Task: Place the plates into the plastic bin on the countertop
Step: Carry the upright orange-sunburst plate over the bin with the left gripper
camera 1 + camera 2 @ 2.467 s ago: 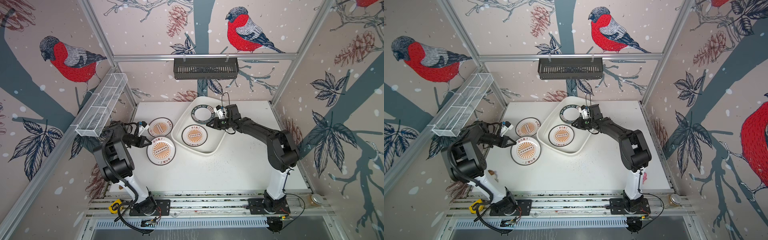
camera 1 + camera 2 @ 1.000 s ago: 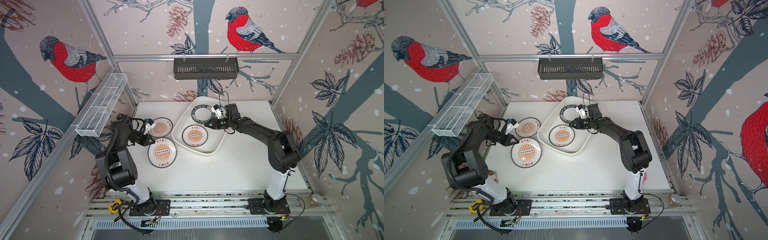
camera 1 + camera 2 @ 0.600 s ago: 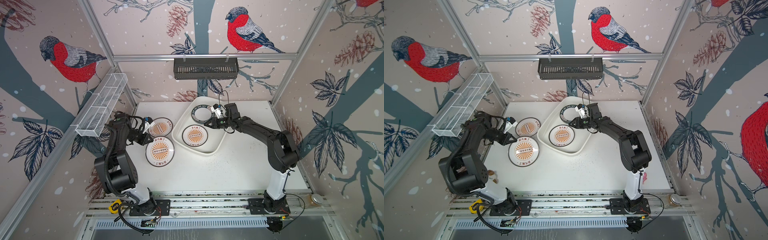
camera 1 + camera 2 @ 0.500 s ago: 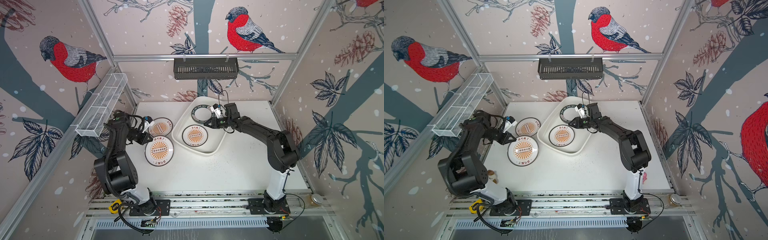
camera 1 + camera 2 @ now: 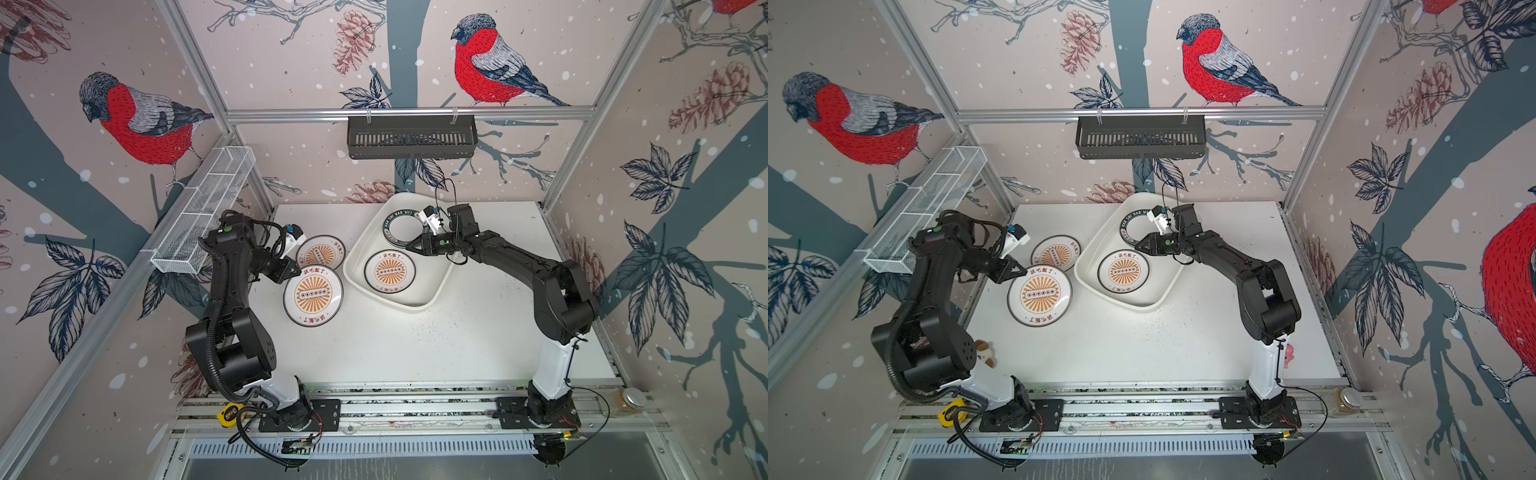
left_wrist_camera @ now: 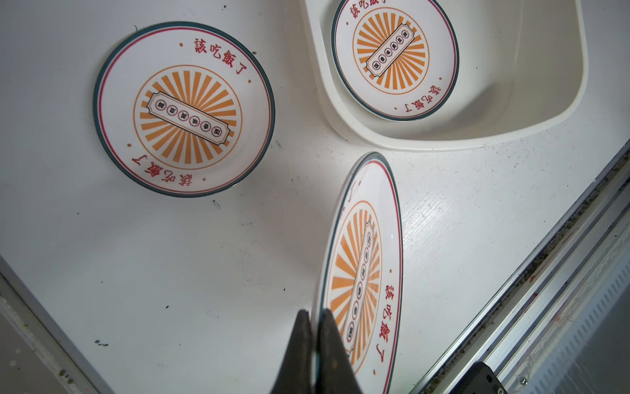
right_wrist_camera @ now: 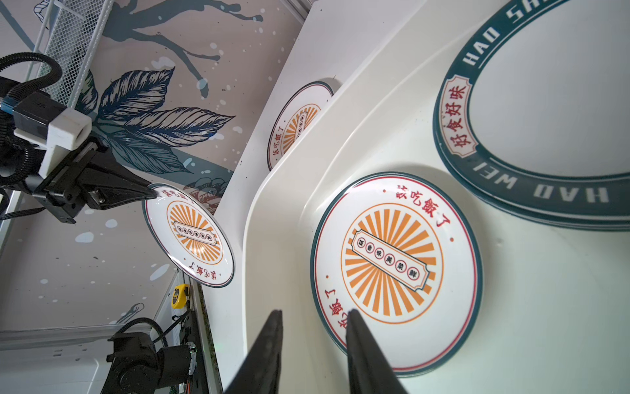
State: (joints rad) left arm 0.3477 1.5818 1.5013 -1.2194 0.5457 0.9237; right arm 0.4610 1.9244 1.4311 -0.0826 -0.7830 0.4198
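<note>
On the speck-flecked white countertop [image 5: 415, 340] [image 5: 1142, 340], nearest the arms' base rail, the left gripper [image 5: 294, 272] [image 5: 1022, 272] [image 6: 315, 312] [image 7: 153, 194] has its jaws pressed together on the rim of a lifted sunburst plate [image 5: 313, 295] [image 5: 1039, 295] [image 6: 361, 273] [image 7: 191, 235]. The plate hangs tilted off the surface, gripped at the edge facing the left wall.

Just behind it a second sunburst plate [image 5: 321, 251] [image 5: 1054, 252] [image 6: 184, 109] [image 7: 296, 122] lies flat on the countertop. In both top views the lifted plate's far edge overlaps it. It sits just beside the left wall of the white plastic bin [image 5: 415, 305] [image 5: 1142, 305] [image 6: 443, 145] [image 7: 272, 204], which stands askew at the middle of the table and reaches toward the back wall.

In the bin's near end a third sunburst plate [image 5: 390, 271] [image 5: 1123, 271] [image 6: 395, 58] [image 7: 395, 269] lies flat. The right gripper [image 5: 409, 248] [image 5: 1139, 245] [image 7: 313, 312] hovers over the bin at that plate's far rim with its jaws spread and nothing between them. Neither fingertip touches the rim.

Farther in, at the bin's far end, sits a stack of green-banded plates [image 5: 399, 228] [image 5: 1133, 228] [image 7: 545, 119], white lettering running round the top one's band; the right wrist partly covers them in both top views.

A white wire-mesh basket [image 5: 203, 208] [image 5: 921, 203] hangs on the left frame rail, and a black slatted basket [image 5: 411, 137] [image 5: 1140, 137] hangs on the back rail.
</note>
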